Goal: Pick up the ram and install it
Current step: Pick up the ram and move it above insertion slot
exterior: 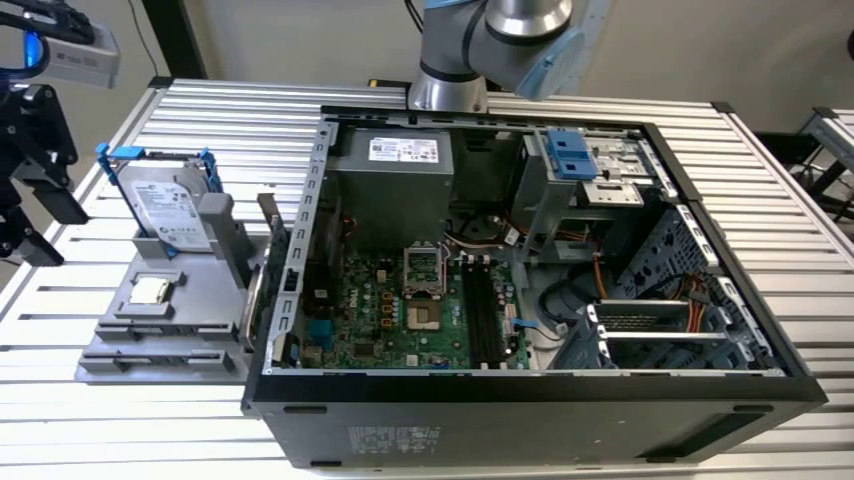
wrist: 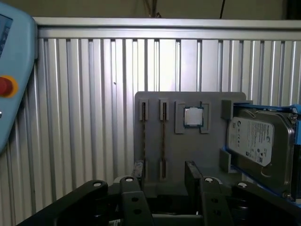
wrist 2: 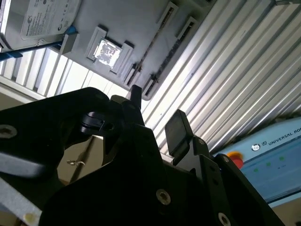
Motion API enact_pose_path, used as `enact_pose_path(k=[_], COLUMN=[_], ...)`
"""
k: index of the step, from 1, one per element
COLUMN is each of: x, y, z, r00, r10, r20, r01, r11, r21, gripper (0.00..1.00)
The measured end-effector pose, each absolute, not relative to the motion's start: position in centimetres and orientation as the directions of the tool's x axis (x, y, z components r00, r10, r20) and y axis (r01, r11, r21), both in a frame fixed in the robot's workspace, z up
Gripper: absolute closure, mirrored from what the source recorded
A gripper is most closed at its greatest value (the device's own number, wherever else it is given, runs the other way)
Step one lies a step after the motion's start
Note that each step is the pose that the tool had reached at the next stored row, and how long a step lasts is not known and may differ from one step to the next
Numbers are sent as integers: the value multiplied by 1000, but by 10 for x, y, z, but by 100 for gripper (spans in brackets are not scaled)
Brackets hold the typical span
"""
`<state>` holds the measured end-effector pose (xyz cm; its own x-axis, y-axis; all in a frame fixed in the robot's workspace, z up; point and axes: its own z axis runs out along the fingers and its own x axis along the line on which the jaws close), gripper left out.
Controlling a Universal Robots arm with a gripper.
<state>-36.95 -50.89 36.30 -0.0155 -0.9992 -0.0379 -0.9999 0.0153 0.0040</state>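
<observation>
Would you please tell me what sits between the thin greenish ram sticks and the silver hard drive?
A small square silver processor chip, in the first wrist view.

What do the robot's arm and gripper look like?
The arm is silver-grey metal tubing with pale blue caps on its joints. The gripper is all black, with two jointed linkage fingers that end in flat rectangular tips, held together by small silver screws.

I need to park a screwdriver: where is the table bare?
Bare table slats lie below the grey tray at the exterior view's lower left, and right of the computer case. Inside the case is crowded.
</observation>
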Motion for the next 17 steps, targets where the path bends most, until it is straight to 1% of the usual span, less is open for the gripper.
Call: enact_pose_path(k=[17], x=[-369], y=[-509], z=[352], r00=[-20], r10=[-999], r20=[-38], r01=[-1000], r11=[20], r21=[4], gripper=[0])
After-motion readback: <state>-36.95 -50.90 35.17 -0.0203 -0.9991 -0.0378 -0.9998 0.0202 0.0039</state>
